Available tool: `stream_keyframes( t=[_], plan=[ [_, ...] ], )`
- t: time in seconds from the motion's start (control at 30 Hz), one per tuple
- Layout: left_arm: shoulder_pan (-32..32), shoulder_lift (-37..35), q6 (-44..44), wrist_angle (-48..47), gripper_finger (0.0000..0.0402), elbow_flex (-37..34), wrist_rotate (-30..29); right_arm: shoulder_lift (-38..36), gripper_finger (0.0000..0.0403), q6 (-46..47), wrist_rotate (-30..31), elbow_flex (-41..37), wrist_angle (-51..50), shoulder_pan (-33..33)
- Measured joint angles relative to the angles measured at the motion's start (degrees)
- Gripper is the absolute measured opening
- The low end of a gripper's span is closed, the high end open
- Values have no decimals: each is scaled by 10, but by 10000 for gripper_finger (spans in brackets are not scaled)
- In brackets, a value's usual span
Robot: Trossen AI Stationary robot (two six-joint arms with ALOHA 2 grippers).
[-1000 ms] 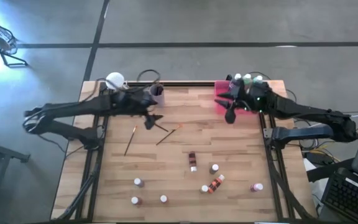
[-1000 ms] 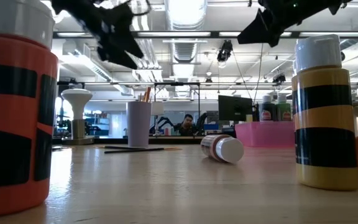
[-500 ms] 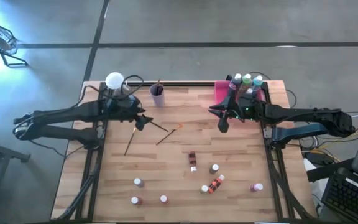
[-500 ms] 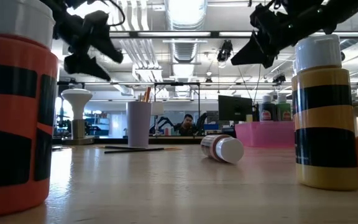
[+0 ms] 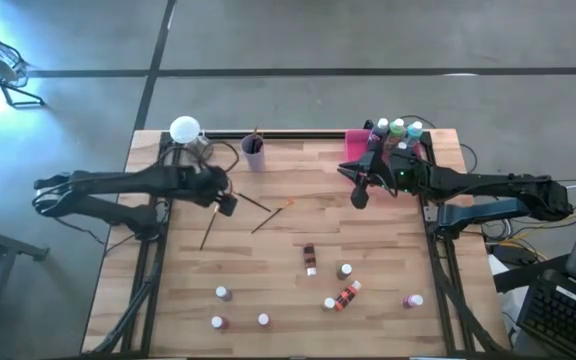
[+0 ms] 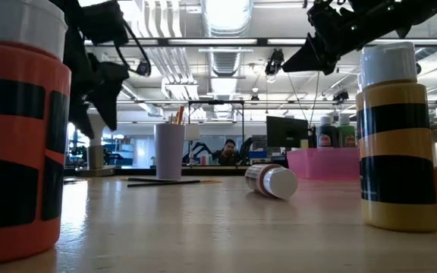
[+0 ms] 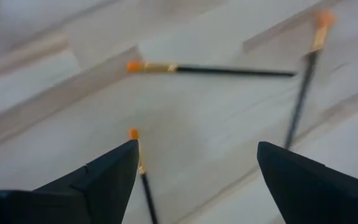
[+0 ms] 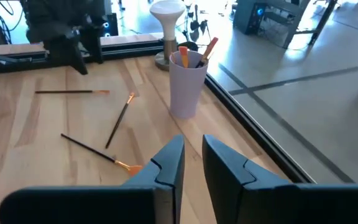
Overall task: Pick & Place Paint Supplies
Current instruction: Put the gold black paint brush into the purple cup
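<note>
- The left gripper [image 5: 225, 203] hangs low over the wooden bench [image 5: 288, 270], at its left-rear part, just above the thin long-handled brushes with orange tips. Its jaws stand wide apart and hold nothing.
- In the left wrist view, three brushes lie flat on the wood: one black-handled brush [image 7: 210, 70] lies across, a second brush [image 7: 303, 93] lies beside it at an angle, and the orange tip of a third brush [image 7: 140, 168] shows between the two dark fingers [image 7: 98, 177].
- The right gripper [image 5: 360, 192] hangs over the right-rear part of the bench, just beside the flat pink rectangular tray [image 5: 353, 152]. Its jaws are nearly closed, with only a narrow gap, and nothing is between them.
- On the pink tray stand several small white-capped paint bottles [image 5: 398, 130], close together.
- The lilac plastic cup [image 5: 253, 153] stands upright at the rear edge of the bench, between the two arms, with a few brushes inside it. A white round lamp [image 5: 184, 130] stands at the rear left corner.
- More paint bottles are scattered on the front half of the bench: a brown bottle [image 5: 309, 258] lies on its side near the middle, an orange striped bottle [image 5: 346, 295] lies further to the front, and other small bottles [image 5: 222, 293] stand well apart from each other.
- In the low view, an orange bottle with black bands [image 6: 17, 136] and a yellow bottle with black bands [image 6: 397, 144] stand very near the camera.
</note>
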Motion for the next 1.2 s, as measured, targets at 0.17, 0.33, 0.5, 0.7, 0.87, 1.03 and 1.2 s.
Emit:
stream_keyframes(
  t=[0.17,0.33,0.5,0.7,0.87,1.03,1.2],
  plan=[
    [-5,49,-12,-29,327,5,3,0,72,4,0,0,0,0],
    [-5,96,-12,-32,327,5,3,2,86,5,0,-1,0,0],
    [-5,139,-10,-32,327,5,-7,2,97,5,0,-1,-1,0],
    [7,171,7,-24,327,10,-23,2,105,5,0,-1,-1,0],
    [34,185,24,-15,327,10,-24,2,94,5,1,-1,-1,0],
    [55,200,40,-5,327,10,-23,2,71,3,1,-1,-1,0],
    [68,211,52,14,325,10,-4,2,51,3,1,-1,-1,0]
  ],
)
